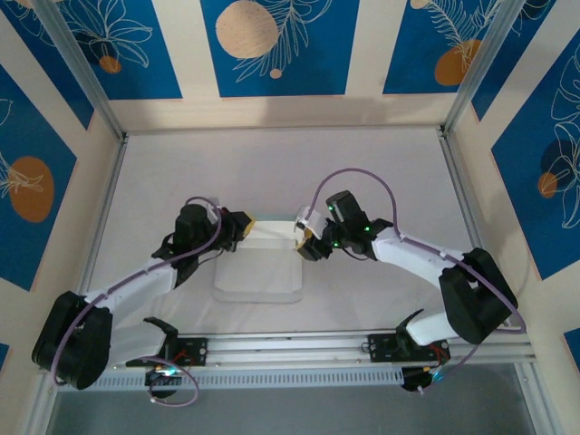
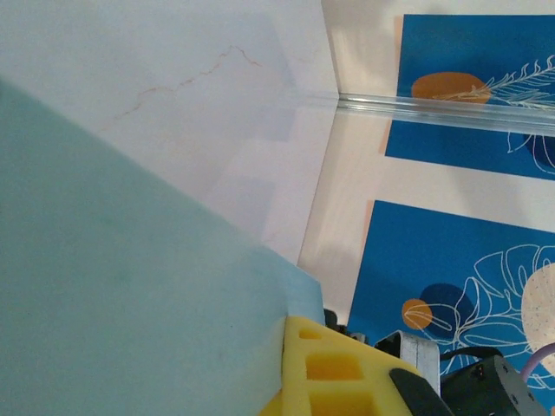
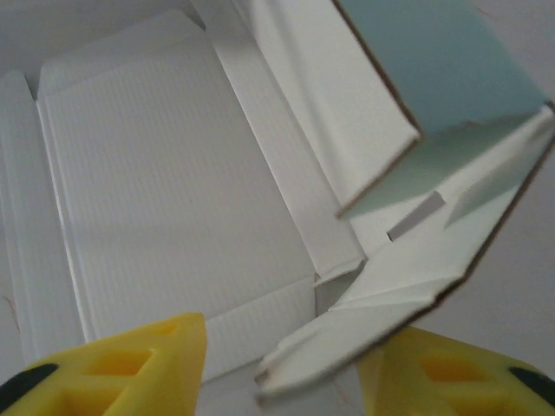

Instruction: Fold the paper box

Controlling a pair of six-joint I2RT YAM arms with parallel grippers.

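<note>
A green panel of the paper box [image 2: 113, 286] fills the left — apparently pinched by the yellow fingers [image 2: 295, 386].

Work surface: flat white tabletop [image 1: 272, 163]. Silver aluminium frame posts [image 1: 85, 77] rise at 10 and 2 o'clock. Cream wall panels [image 1: 177, 45] enclose it from 9 through 12 to 3 o'clock, carrying blue rectangular prints [image 1: 317, 63] with white leaf outlines and orange discs. Lighting is even.

White table top [image 1: 381, 163], faint brownish hairline marks [image 2: 182, 82] on it. Cream walls around it carry blue panels [image 1: 313, 54] with white leaf outlines and orange discs. Silver metal posts [image 1: 77, 63] at back corners. Slotted rail [image 1: 290, 344] along near edge.
</note>
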